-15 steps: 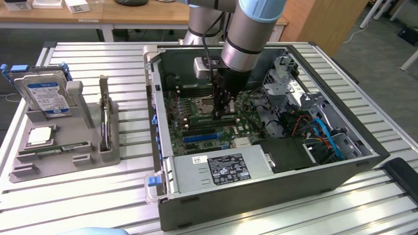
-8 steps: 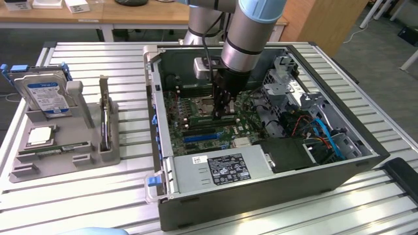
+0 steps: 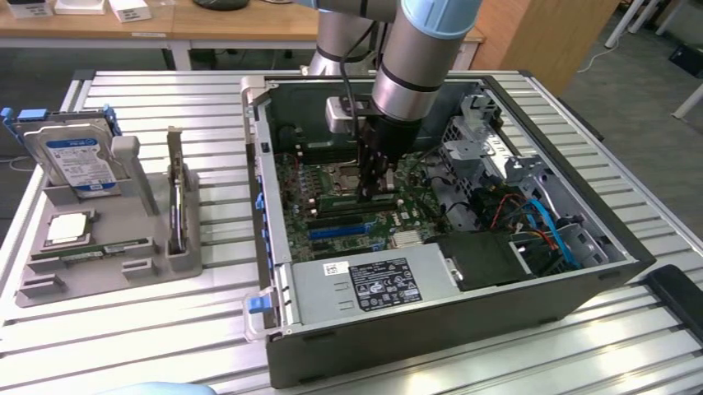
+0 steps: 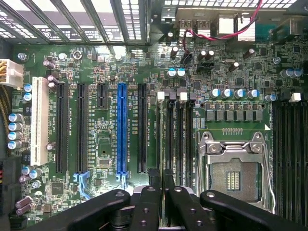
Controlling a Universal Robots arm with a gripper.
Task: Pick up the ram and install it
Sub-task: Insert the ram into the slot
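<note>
My gripper (image 3: 379,194) reaches down inside the open computer case (image 3: 615,271), just above the motherboard (image 3: 329,222). In the wrist view its black fingers (image 4: 147,207) stand close together around a thin dark strip seen edge-on, the ram (image 4: 163,185). That strip lines up with the row of black memory slots (image 4: 175,139) with white latches, beside the empty processor socket (image 4: 233,173). I cannot tell whether the stick's lower edge touches a slot. The gripper (image 4: 163,195) is shut on it.
A grey parts tray (image 3: 154,271) on the exterior view's left holds a hard drive (image 3: 75,156), a square silver chip (image 3: 68,228), a green stick (image 3: 94,249) and an upright thin card (image 3: 176,193). The power supply (image 3: 374,288), cables (image 3: 538,222) and drive cage (image 3: 483,132) crowd the case.
</note>
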